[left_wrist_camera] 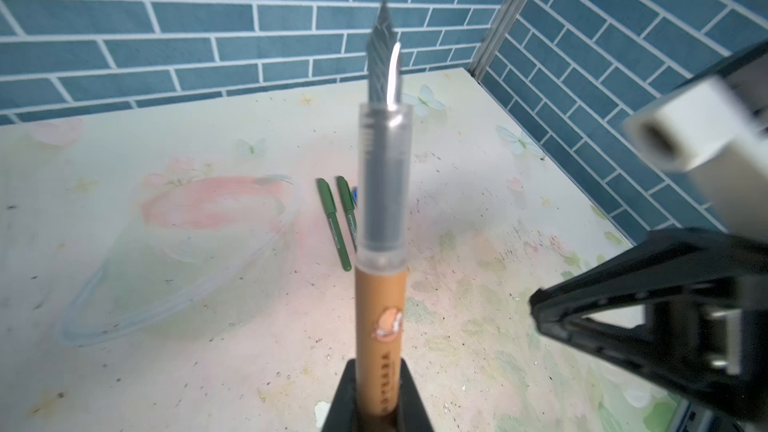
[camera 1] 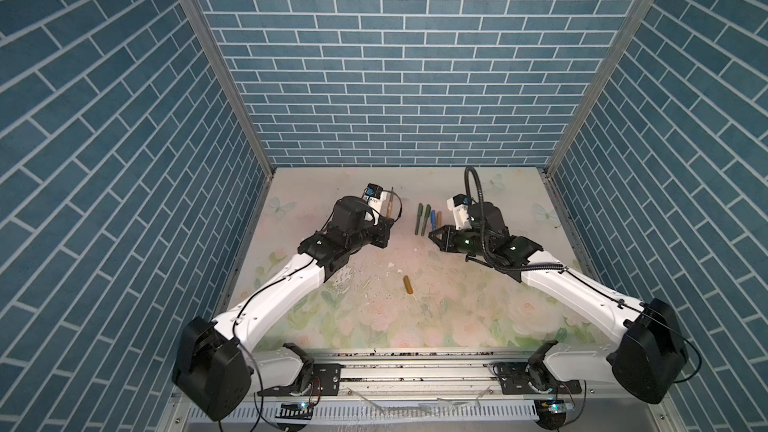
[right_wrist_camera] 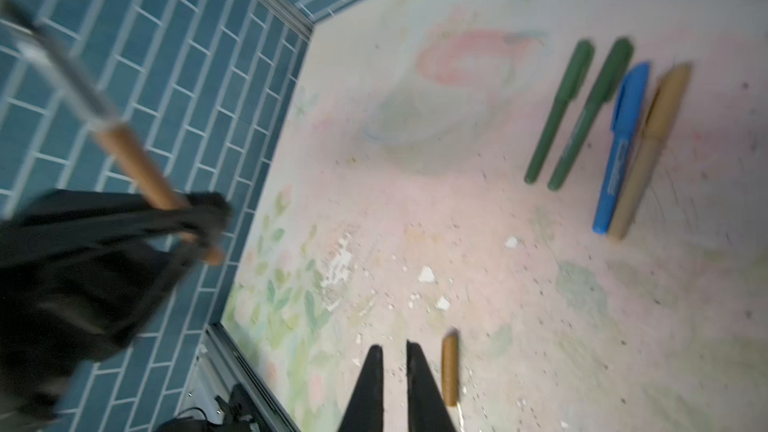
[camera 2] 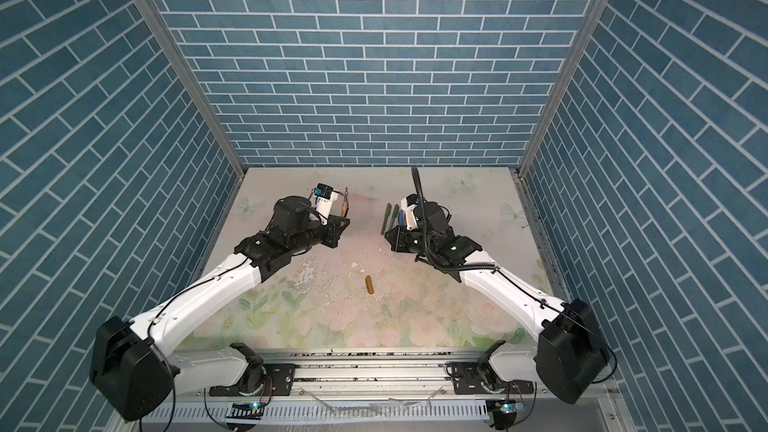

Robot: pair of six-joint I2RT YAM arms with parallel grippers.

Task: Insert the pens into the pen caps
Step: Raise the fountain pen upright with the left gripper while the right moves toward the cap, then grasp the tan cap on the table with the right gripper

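Clamping the golden-brown pen (camera 1: pixel 390 209) upright, the left gripper (camera 1: pixel 389 225) is standing toward the desk's (camera 1: pixel 478 292) back edge in a top view. Left wrist: nib (left_wrist_camera: pixel 384 47) is pointing up, bare. Right wrist: right gripper (right_wrist_camera: pixel 394 353) is hanging slightly open, empty, near the amber cap (right_wrist_camera: pixel 449 367) mid-desk; advise opening wide, gripping crosswise.

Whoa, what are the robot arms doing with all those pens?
The left gripper is clamped on a golden-brown pen, cap off, its nib pointing up. An amber cap lies alone on the flowery table. The right gripper is slightly open and holds nothing. Four more pens lie side by side, already capped.
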